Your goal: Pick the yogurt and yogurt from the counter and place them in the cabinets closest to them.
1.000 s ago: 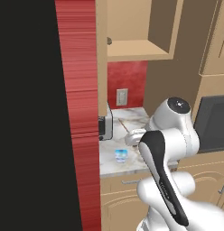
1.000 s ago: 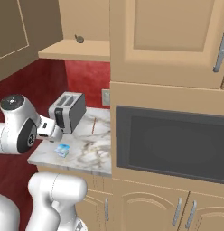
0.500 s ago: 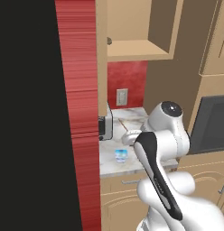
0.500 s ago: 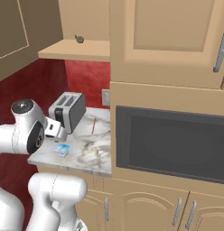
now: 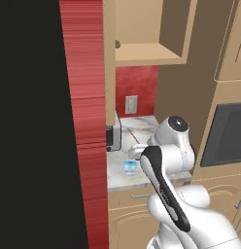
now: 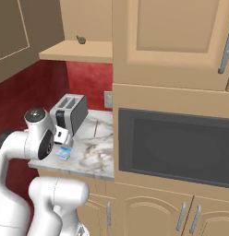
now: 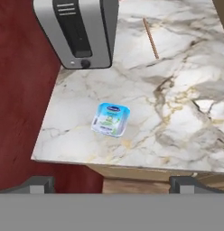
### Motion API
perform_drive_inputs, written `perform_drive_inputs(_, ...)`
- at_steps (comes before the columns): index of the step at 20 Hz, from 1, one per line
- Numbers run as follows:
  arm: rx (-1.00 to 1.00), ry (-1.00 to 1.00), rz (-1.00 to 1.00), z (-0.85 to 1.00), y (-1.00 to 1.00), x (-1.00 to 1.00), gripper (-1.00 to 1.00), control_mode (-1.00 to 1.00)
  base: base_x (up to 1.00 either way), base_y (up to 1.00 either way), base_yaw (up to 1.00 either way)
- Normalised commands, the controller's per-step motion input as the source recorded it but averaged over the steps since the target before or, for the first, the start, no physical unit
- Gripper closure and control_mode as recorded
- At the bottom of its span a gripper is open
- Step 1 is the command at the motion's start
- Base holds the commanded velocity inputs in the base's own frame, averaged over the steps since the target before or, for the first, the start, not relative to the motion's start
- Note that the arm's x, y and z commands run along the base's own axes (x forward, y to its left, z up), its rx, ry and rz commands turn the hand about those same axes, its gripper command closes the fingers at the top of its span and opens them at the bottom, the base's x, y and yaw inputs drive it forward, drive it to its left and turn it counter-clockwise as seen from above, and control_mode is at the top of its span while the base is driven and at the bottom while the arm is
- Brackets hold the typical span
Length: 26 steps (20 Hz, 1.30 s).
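Hand view, L to R: toaster [image 7: 80, 31] stands at the counter's [image 7: 177, 108] far-left corner, against the red wall [image 7: 19, 90]. One yogurt [image 7: 111, 119] sits on the marble in front of the toaster, near the front-left edge, label up, apart from all else. A thin brown stick [image 7: 151, 38] lies farther back, to the R of the toaster. Gripper [image 7: 112, 184] hangs above the front edge, fingers [image 7: 38, 184] spread wide, nothing between them; yogurt lies ahead of them, untouched.

L base view: toaster [image 5: 113, 137] at L, yogurt [image 5: 129, 168] on counter [image 5: 117, 177] just L of the arm's wrist. Open cabinet [image 5: 146, 53] above, shelf bare but for a small dark object [image 5: 117, 44] at its back left.

R base view: yogurt [image 6: 64, 154] beside the hand, toaster [image 6: 69, 113] behind it, microwave [image 6: 174, 147] at R, cabinet [image 6: 79, 50] overhead. Whether the second cup is anywhere in sight, cannot tell.
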Motion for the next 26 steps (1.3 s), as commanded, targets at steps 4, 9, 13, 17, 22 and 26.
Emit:
perform_drive_inputs(4, 0.01, 0.0, 0.0, -0.41, 0.01, 0.22, -1.0, -1.0, 0.0, 0.0, 0.0)
perform_drive_inputs(9, 0.0, 0.0, 0.0, -0.38, 0.11, 0.24, -1.0, -1.0, 0.0, 0.0, 0.0)
perform_drive_inputs(13, 0.0, 0.0, -0.03, -0.23, 0.17, 0.31, -1.0, -1.0, 0.0, 0.0, 0.0)
perform_drive_inputs(17, 0.0, 0.0, -0.03, -0.15, 0.13, 0.3, -1.0, -1.0, 0.0, 0.0, 0.0)
perform_drive_inputs(22, -0.01, 0.0, -0.07, -0.12, 0.03, 0.17, -1.0, -1.0, 0.0, 0.0, 0.0)
perform_drive_inputs(26, 0.0, 0.0, -0.05, -0.05, 0.0, 0.04, -1.0, -1.0, 0.0, 0.0, 0.0)
